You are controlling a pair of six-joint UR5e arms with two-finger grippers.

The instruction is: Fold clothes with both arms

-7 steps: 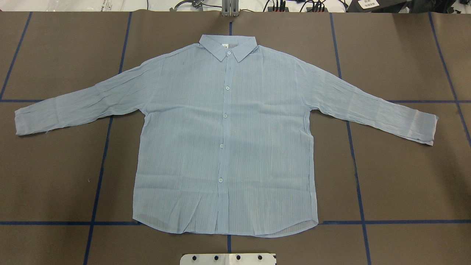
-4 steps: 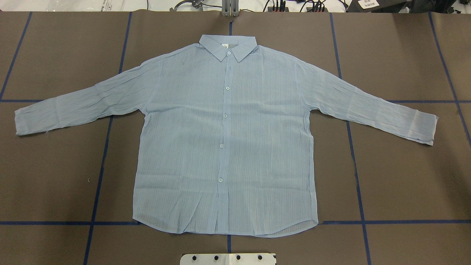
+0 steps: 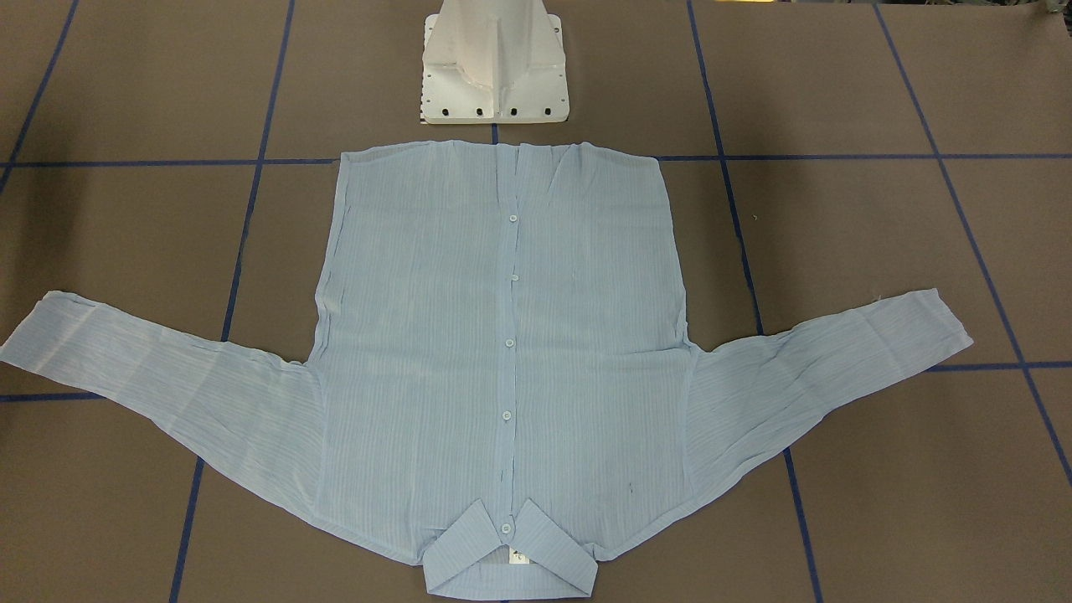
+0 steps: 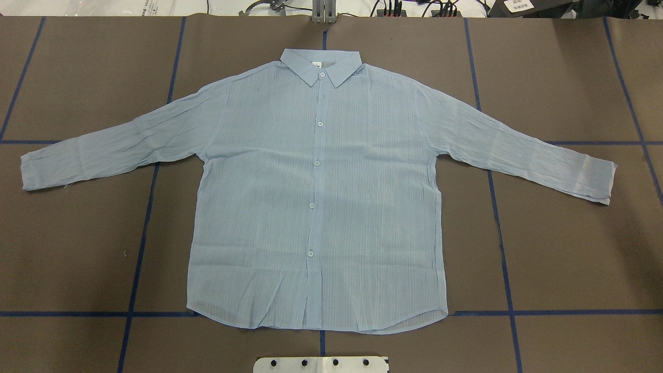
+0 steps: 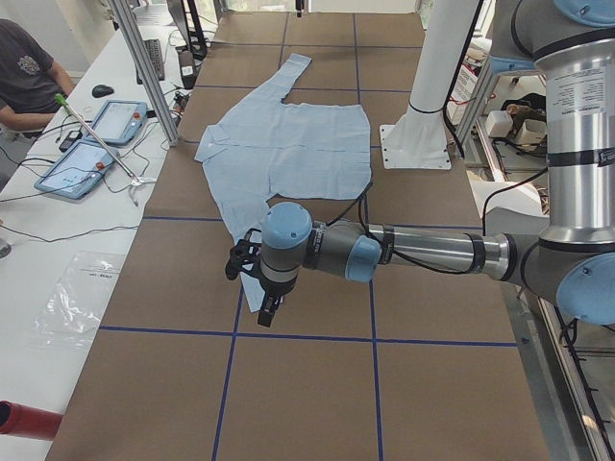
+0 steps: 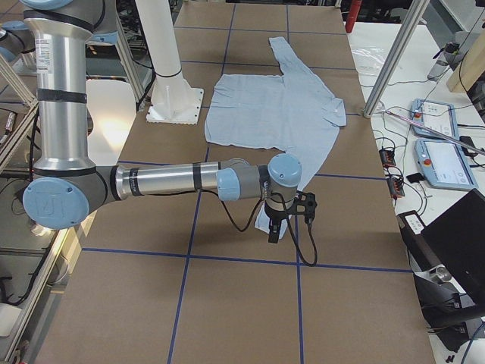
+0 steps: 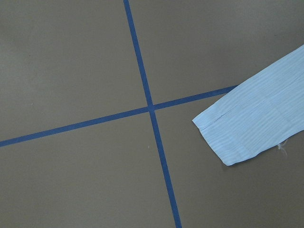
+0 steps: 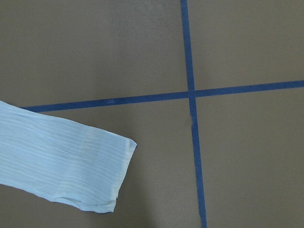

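The light-blue striped shirt (image 4: 316, 207) lies flat and face up on the brown table, buttoned, with both sleeves spread out and the collar at the far side (image 3: 502, 335). My left gripper (image 5: 252, 280) hangs above the end of the near sleeve in the exterior left view. Its wrist view shows that sleeve's cuff (image 7: 251, 128) on the table below it. My right gripper (image 6: 292, 218) hangs above the other sleeve's end, and its wrist view shows that cuff (image 8: 61, 166). Neither gripper touches the cloth. I cannot tell whether either is open or shut.
The white pedestal base (image 3: 494, 75) stands just behind the shirt's hem. Blue tape lines (image 4: 150, 207) cross the brown table cover. A side table with tablets (image 5: 91, 144) and an operator (image 5: 24, 77) runs along the far edge, with metal posts (image 5: 144, 67).
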